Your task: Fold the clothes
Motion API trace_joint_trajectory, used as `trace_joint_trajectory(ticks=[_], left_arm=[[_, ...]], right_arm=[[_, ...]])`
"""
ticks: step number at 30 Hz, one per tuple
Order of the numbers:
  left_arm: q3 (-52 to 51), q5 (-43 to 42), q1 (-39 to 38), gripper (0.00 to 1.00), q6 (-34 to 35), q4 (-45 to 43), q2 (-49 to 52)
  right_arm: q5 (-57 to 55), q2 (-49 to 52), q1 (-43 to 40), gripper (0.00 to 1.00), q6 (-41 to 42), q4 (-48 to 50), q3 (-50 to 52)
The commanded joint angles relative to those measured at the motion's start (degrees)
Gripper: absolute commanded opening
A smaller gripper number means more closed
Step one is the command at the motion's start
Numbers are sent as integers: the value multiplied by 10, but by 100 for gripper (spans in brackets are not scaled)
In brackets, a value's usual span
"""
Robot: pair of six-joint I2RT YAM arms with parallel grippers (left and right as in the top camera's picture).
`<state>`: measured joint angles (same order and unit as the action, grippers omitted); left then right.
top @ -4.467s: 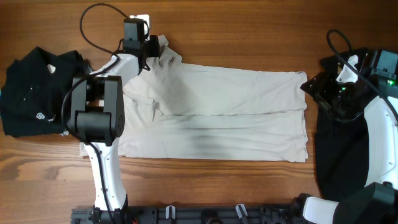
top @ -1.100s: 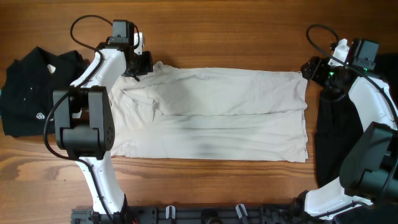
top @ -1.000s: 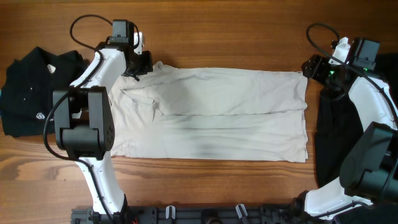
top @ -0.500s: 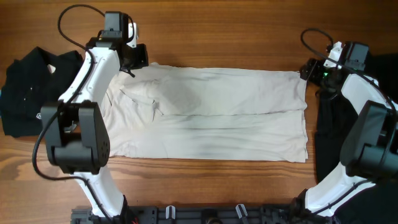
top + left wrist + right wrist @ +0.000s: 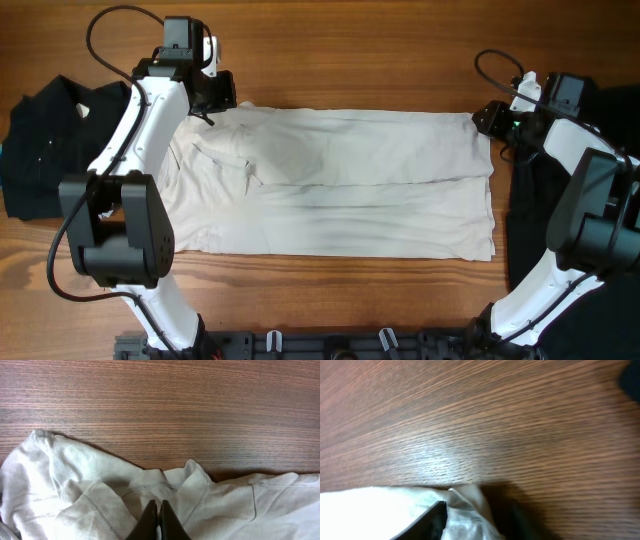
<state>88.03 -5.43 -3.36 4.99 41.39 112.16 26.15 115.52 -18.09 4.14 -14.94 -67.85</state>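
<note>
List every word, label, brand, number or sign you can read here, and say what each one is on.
None can be read.
The cream short-sleeved T-shirt is plain.
The black garment at the left shows only pale specks, too small to read.

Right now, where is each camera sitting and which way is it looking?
Overhead: above the table, looking straight down on the cream shirt, black clothes and both arms.
Left wrist: on the left arm, looking along its shut jaws at the shirt's collar.
Right wrist: on the right arm, low over wood, facing a shirt corner; two dark fingers show.
Shared: all three see the shirt.
</note>
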Motion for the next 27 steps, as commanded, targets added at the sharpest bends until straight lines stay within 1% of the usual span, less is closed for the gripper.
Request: trace_joint_trajectory(ticks=[1,2,3,6,8,13,15,17,18,21,25,27], left_arm=[[9,6,3,4,-1,-2,-15],[9,6,3,4,-1,-4,-15],[9,10,3,4,-1,-4,-15],[9,30,3,4,-2,1,-19],[9,30,3,4,-1,6,-24],[9,42,3,4,-1,22,-46],[9,56,3,4,-2,30,-58],[9,55,3,4,-1,50,-62],[9,56,3,4,-1,63,-62],[9,55,3,4,0,145,-62],[7,53,3,4,33,210,-62],[-4,34,3,4,52,236,-62]], right_arm=[[13,16,1,23,5,7,4],[5,15,0,15,9,10,2],[4,12,0,10,10,10,-1],[5,-14,-5,4,56,-19,-15],[9,-43,-7,5,67,-35,-16],[-3,-135,-8,4,51,-80,-16],[-22,-158,-7,4,52,-114,-16],[-39,-161,-7,4,54,-154,-16],[-57,-160,-7,4,68,-186,-14],[-73,-160,-9,4,66,-240,-12],[-74,-161,-11,4,80,-304,-12],[-103,-161,-11,4,81,-353,-12]])
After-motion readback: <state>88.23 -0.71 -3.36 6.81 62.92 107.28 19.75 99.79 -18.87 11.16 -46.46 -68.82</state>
